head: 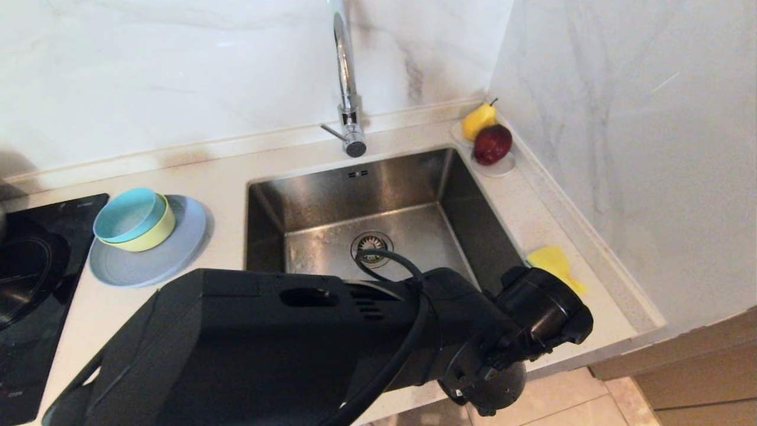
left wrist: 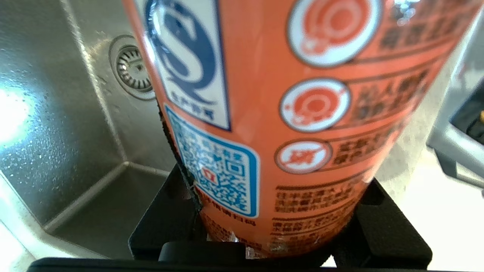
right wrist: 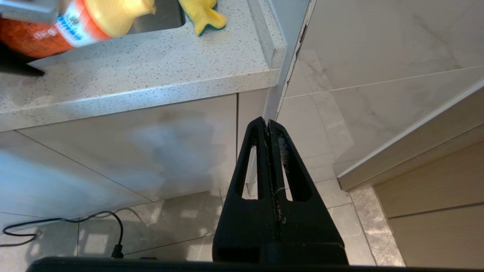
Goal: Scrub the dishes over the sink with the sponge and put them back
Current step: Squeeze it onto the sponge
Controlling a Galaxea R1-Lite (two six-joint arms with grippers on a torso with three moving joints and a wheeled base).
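Observation:
My left gripper (left wrist: 276, 211) is shut on an orange detergent bottle (left wrist: 264, 94), a black finger on each side of it, above the sink (left wrist: 56, 151). From the right wrist view the bottle (right wrist: 49, 26) lies tilted behind the counter's front edge, its yellow cap (right wrist: 113, 13) pointing toward the sponge (right wrist: 202, 15). In the head view my left arm (head: 295, 343) crosses the sink's (head: 378, 195) front and hides the bottle. The yellow sponge (head: 553, 263) lies on the counter right of the sink. The teal bowl (head: 127, 214) sits in the yellow bowl (head: 155, 235) on the grey-blue plate (head: 148, 263), left of the sink. My right gripper (right wrist: 267, 122) hangs shut in front of the counter.
A chrome faucet (head: 346, 89) stands behind the sink. A white dish (head: 500, 168) with a pear and an apple sits in the back right corner. A black cooktop (head: 29, 284) is at the far left. Marble walls close off the back and right.

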